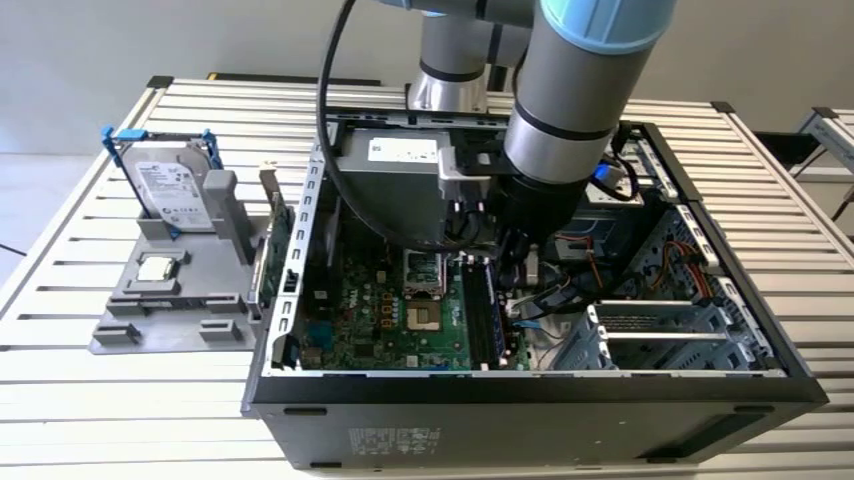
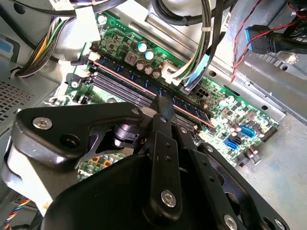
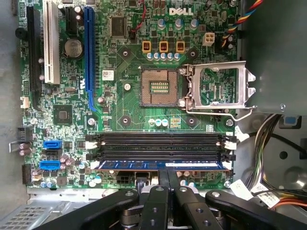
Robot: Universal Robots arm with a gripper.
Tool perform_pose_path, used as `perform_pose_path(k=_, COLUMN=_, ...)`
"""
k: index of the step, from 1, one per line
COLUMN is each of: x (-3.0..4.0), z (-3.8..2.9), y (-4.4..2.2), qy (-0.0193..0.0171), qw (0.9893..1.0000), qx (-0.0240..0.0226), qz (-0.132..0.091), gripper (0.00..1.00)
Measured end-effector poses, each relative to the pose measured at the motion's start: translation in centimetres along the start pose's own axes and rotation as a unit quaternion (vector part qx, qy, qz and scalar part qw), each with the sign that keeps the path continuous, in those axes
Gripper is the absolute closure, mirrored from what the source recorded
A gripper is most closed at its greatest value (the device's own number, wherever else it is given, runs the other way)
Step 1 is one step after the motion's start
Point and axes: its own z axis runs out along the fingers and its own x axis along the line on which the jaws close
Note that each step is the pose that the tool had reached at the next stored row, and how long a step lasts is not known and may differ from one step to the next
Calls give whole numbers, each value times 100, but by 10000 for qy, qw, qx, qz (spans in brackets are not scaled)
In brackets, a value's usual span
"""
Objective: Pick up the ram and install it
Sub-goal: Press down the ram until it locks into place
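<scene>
Gripping the ram [image 3: 160, 164] edge-on | black metal fingers [image 3: 164, 173] closed on it | flat stick upright in motherboard [image 3: 144, 62] slot

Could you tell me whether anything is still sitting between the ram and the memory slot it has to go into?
Nothing visible does: the ram already stands edge-on in the outermost memory slot, with the gripper on its middle.

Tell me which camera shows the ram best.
The first wrist view: the ram lies full length along a memory slot, seen square-on, with the tool at its middle. The second wrist view shows it slanted, partly behind the tool. The exterior view shows it edge-on beneath the arm.
</scene>
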Motion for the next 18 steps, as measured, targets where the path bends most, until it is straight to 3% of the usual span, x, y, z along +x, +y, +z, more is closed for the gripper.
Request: perform_pose_path(k=18, x=2, z=-244, y=0, qy=0, qw=10000, qx=0, qz=0, gripper=100)
